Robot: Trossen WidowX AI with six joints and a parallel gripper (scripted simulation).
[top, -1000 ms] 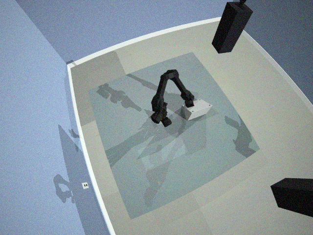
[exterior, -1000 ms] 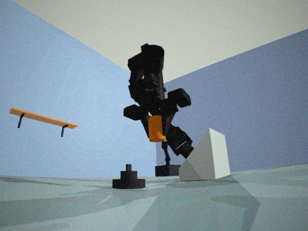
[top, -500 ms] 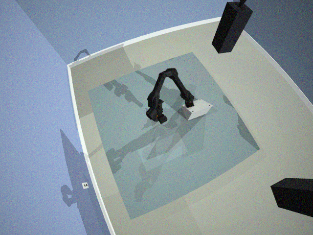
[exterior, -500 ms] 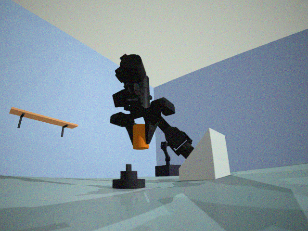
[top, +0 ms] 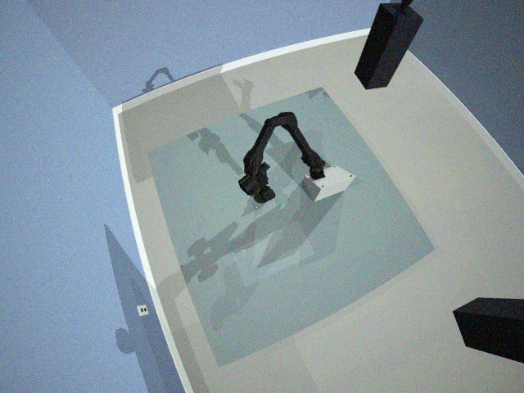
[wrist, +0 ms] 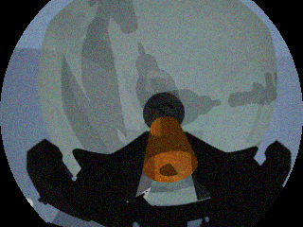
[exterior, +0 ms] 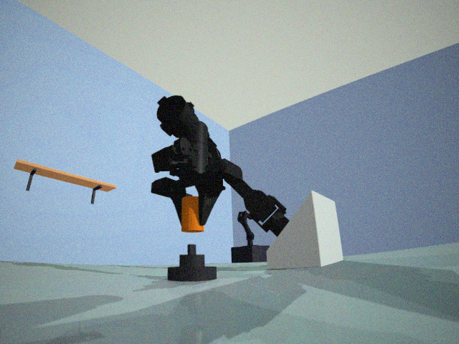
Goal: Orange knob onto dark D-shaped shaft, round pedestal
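Note:
The orange knob (exterior: 190, 214) (wrist: 170, 147) is held upright between the fingers of my gripper (exterior: 192, 222) (wrist: 166, 135), which is shut on it. In the top view only a speck of orange shows at the gripper. The dark round pedestal (exterior: 191, 274) (wrist: 164, 101) stands on the mat with its thin shaft (exterior: 191, 249) pointing up. In the exterior view the knob hangs above the shaft, with a visible gap between its lower end and the shaft's tip. In the wrist view the knob's far end overlaps the pedestal's near edge. The shaft's flat side cannot be seen.
The arm stands on a white wedge-shaped base (top: 332, 182) (exterior: 303, 240) on the greenish mat (top: 381, 237). Dark blocks (top: 387, 46) (top: 493, 327) are at the right in the top view. A wooden shelf (exterior: 64, 175) is on the wall.

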